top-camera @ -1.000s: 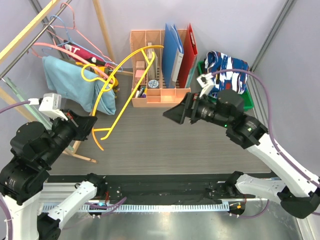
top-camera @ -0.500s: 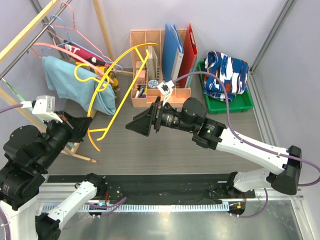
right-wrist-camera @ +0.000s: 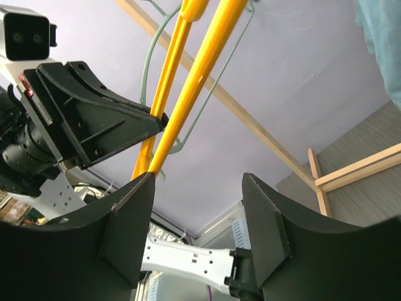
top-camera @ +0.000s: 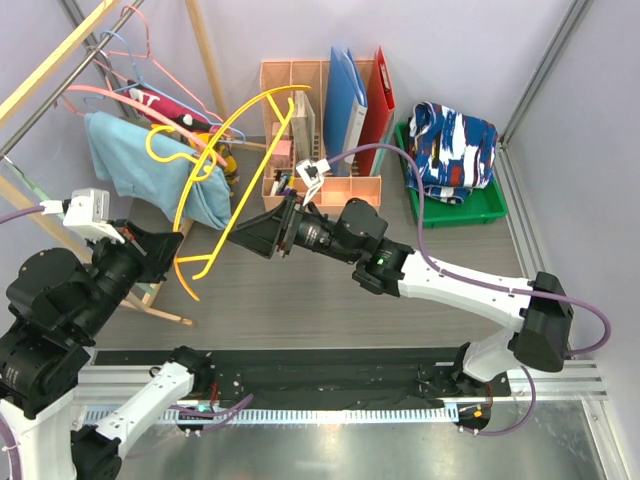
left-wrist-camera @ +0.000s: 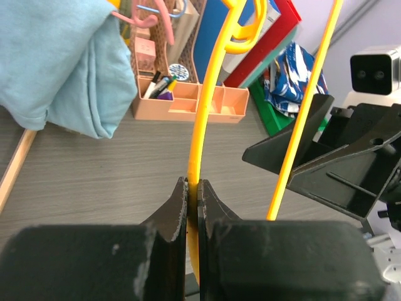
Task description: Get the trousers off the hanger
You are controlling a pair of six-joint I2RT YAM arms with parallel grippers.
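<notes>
A bare yellow hanger (top-camera: 236,124) hangs in the air with my left gripper (top-camera: 185,243) shut on its lower bar (left-wrist-camera: 195,164). My right gripper (top-camera: 243,235) is open just right of that hanger. Its left fingertip (right-wrist-camera: 133,207) sits beside the yellow bars (right-wrist-camera: 188,81), and nothing is between its fingers. Light blue trousers (top-camera: 125,160) are draped over a hanger on the rack at the far left, also seen in the left wrist view (left-wrist-camera: 56,63). Navy-white-red print trousers (top-camera: 455,140) lie in the green tray (top-camera: 440,212) at the back right.
A peach desk organizer (top-camera: 300,200) with a blue folder (top-camera: 345,95) and a red folder (top-camera: 380,90) stands at the back centre. Pink and other wire hangers (top-camera: 100,95) hang on the wooden rack (top-camera: 160,305) at the left.
My right arm has swung left from near the green tray to the yellow hanger, and its jaws have narrowed a little. The left gripper has kept its hold, shifting only slightly.
</notes>
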